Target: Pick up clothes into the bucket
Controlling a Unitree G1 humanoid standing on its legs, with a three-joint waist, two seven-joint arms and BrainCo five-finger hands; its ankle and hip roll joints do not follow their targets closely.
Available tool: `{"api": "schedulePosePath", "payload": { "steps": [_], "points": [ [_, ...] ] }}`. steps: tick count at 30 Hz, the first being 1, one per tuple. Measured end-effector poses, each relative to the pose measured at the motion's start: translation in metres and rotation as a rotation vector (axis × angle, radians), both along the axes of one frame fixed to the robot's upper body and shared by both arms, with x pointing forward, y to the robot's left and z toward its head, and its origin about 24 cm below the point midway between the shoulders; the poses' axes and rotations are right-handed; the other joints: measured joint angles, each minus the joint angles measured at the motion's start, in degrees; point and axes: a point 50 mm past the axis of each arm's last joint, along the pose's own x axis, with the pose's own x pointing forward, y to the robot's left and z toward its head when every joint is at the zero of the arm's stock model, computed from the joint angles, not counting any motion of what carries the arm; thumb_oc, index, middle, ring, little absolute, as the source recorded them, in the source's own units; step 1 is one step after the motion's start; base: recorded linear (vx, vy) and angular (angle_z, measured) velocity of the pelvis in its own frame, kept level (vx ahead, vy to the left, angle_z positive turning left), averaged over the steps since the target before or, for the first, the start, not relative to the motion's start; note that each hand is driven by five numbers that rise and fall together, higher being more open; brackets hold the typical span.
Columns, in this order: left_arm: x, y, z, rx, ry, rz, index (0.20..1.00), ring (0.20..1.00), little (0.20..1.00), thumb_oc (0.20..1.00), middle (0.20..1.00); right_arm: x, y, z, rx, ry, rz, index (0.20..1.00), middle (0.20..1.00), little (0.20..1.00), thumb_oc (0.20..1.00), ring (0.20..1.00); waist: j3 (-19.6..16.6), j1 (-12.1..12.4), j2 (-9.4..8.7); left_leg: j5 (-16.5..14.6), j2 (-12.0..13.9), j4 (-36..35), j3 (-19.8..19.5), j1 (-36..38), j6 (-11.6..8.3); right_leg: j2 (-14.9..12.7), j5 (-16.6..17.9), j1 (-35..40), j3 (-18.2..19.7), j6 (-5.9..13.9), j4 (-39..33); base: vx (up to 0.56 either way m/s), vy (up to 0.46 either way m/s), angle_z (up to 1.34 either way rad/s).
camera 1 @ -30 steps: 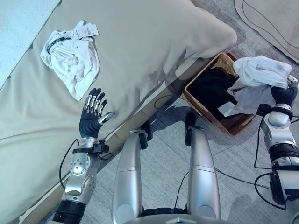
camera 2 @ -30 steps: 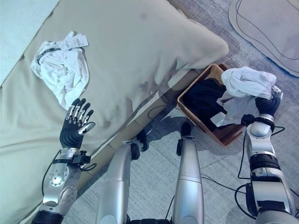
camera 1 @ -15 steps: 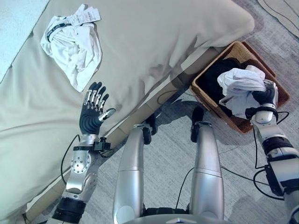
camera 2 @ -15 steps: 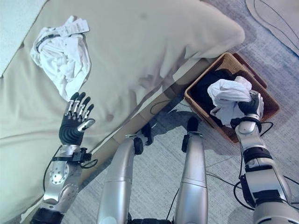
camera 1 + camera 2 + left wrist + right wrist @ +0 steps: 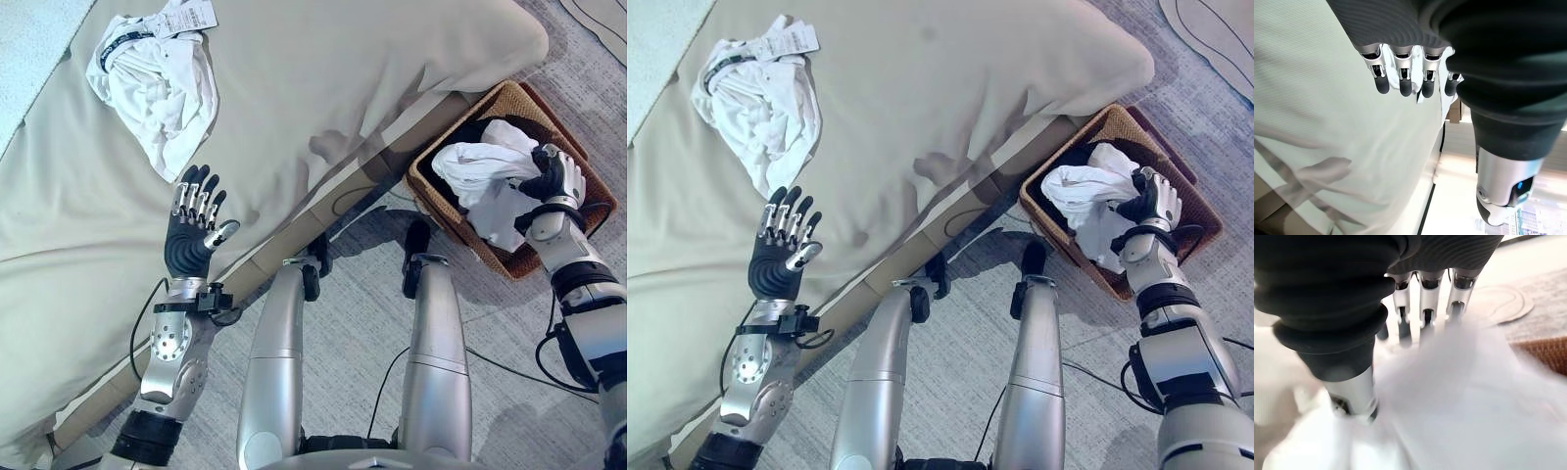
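1. Right hand (image 5: 554, 176) opening to let go of a white garment (image 5: 480, 166), low over the wicker basket (image 5: 1190, 201), dark clothes under it.
2. Release under way: garment already within the rim.
3. Left hand (image 5: 194, 230) open, empty, fingers straight, over the bed (image 5: 323, 69).
4. Second white garment (image 5: 157, 88) straight ahead of left fingertips, nearer that hand; long axis roughly along the reach.

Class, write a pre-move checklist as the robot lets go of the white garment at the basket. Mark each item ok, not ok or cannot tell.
1. White garment over the wicker basket: ok.
2. Right hand gripping that garment: cannot tell.
3. Room in the basket, dark clothes already inside: cannot tell.
4. Left hand open and holding nothing above the bed: ok.
5. All clothes collected: not ok, white clothes with tags lie on the bed.
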Motion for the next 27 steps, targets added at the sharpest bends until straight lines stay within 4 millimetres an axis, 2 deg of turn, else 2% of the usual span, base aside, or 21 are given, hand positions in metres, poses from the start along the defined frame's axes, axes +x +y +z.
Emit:
{"api": "schedulePosePath", "payload": {
  "steps": [4, 7, 10, 13, 15, 17, 18, 20, 21, 24, 26, 27],
  "points": [
    [0.001, 0.000, 0.001, -0.005, -0.003, 0.007, 1.000, 1.000, 1.000, 1.000, 1.000, 0.000, -0.001, 0.001, -0.003, -0.009, -0.018, 1.000, 1.000, 1.000, 1.000, 1.000, -0.1, 0.0, -0.03, 0.0, -0.1, -1.6, 0.0, 1.8, 0.02, -0.1, 0.0, 2.0, -0.4, 0.00, -1.6, 0.00, 0.000, 0.00],
    [0.001, 0.000, 0.002, -0.013, -0.003, 0.017, 1.000, 1.000, 1.000, 1.000, 1.000, -0.002, -0.003, -0.003, 0.027, -0.014, -0.044, 1.000, 1.000, 1.000, 1.000, 1.000, -2.1, 0.0, -0.07, 0.2, -0.2, -4.7, 0.0, 3.0, 0.18, -0.3, 0.0, 3.4, -1.2, 0.01, -4.5, -0.01, -0.001, 0.01],
    [0.002, 0.000, 0.002, -0.021, -0.002, 0.022, 1.000, 1.000, 1.000, 1.000, 1.000, -0.005, -0.005, -0.015, 0.079, -0.003, -0.083, 1.000, 1.000, 1.000, 1.000, 1.000, -3.0, -0.2, -0.27, 1.2, -0.3, -7.4, 0.1, 6.5, 1.71, -0.6, 0.2, 6.9, -2.1, -0.09, -6.5, 0.00, 0.001, 0.01],
    [0.001, -0.001, -0.003, -0.037, 0.016, 0.034, 1.000, 1.000, 1.000, 1.000, 1.000, -0.007, -0.001, -0.030, 0.149, 0.011, -0.097, 1.000, 1.000, 1.000, 1.000, 1.000, -6.9, -0.4, -0.49, 2.3, -0.4, -9.8, 0.3, 7.1, 1.68, -0.6, 1.2, 7.6, -2.5, 0.44, -8.8, -0.09, 0.001, 0.01],
    [0.003, 0.003, -0.004, -0.050, 0.021, 0.066, 1.000, 1.000, 1.000, 1.000, 1.000, -0.003, 0.022, -0.039, 0.234, -0.052, -0.034, 1.000, 1.000, 1.000, 1.000, 1.000, -7.7, -1.6, -0.96, 4.2, -0.4, -12.5, 0.2, 9.2, 1.29, -0.7, 3.2, 9.8, -3.5, 0.96, -11.0, 0.00, -0.029, 0.04],
    [0.005, 0.004, -0.005, -0.059, 0.025, 0.094, 1.000, 1.000, 1.000, 1.000, 1.000, -0.006, 0.039, -0.040, 0.287, -0.135, 0.044, 1.000, 1.000, 1.000, 1.000, 1.000, -7.7, -1.8, -1.35, 4.3, -0.2, -14.2, 0.3, 11.1, 1.30, -0.6, 3.4, 11.6, -4.1, 0.97, -12.9, 0.02, -0.044, -0.01],
    [0.007, 0.006, -0.010, -0.040, 0.049, 0.127, 1.000, 1.000, 1.000, 1.000, 1.000, -0.008, 0.056, -0.047, 0.308, -0.168, 0.118, 1.000, 1.000, 1.000, 1.000, 1.000, -7.7, -2.4, -1.52, 5.2, -0.2, -15.9, 0.2, 13.3, 1.08, -0.5, 3.8, 13.9, -4.6, 0.85, -14.5, 0.05, -0.070, -0.03],
    [0.009, 0.009, -0.017, 0.028, 0.072, 0.185, 1.000, 1.000, 1.000, 1.000, 1.000, -0.019, 0.072, -0.062, 0.357, -0.178, 0.169, 1.000, 1.000, 1.000, 1.000, 1.000, -7.7, -2.9, -1.73, 5.1, -0.2, -18.9, 0.0, 16.7, 0.99, -0.4, 3.7, 17.4, -5.7, 0.94, -16.8, 0.06, -0.080, 0.04],
    [0.010, 0.014, -0.023, 0.080, 0.099, 0.247, 1.000, 1.000, 1.000, 1.000, 1.000, -0.029, 0.086, -0.075, 0.395, -0.185, 0.219, 1.000, 1.000, 1.000, 1.000, 1.000, -7.8, -3.2, -2.07, 6.6, -0.4, -21.9, -0.6, 20.1, 0.42, -0.5, 4.1, 20.8, -6.5, 0.95, -19.0, 0.05, -0.063, 0.09],
    [0.014, 0.016, -0.029, 0.182, 0.122, 0.333, 1.000, 1.000, 1.000, 1.000, 1.000, -0.047, 0.095, -0.109, 0.464, -0.099, 0.239, 1.000, 1.000, 1.000, 1.000, 1.000, -7.8, -3.2, -3.14, 8.0, -0.3, -26.6, -2.0, 25.6, -0.05, -0.3, 4.1, 26.6, -8.7, 0.95, -22.2, 0.10, -0.082, 0.18],
    [0.016, 0.015, -0.028, 0.243, 0.114, 0.367, 1.000, 1.000, 1.000, 1.000, 1.000, -0.053, 0.097, -0.117, 0.493, -0.079, 0.249, 1.000, 1.000, 1.000, 1.000, 1.000, -7.8, -3.1, -3.78, 8.4, -0.3, -28.5, -2.6, 27.2, -0.19, -0.2, 3.9, 28.4, -9.8, 0.94, -23.3, 0.10, -0.051, 0.21],
    [0.020, 0.016, -0.035, 0.313, 0.149, 0.406, 1.000, 1.000, 1.000, 1.000, 1.000, -0.060, 0.103, -0.119, 0.541, -0.102, 0.264, 1.000, 1.000, 1.000, 1.000, 1.000, -7.8, -3.1, -3.86, 10.4, -0.2, -32.2, -3.9, 30.1, -0.77, 0.2, 4.8, 31.7, -11.3, 1.08, -26.2, 0.06, -0.035, 0.28]
  ]
}}
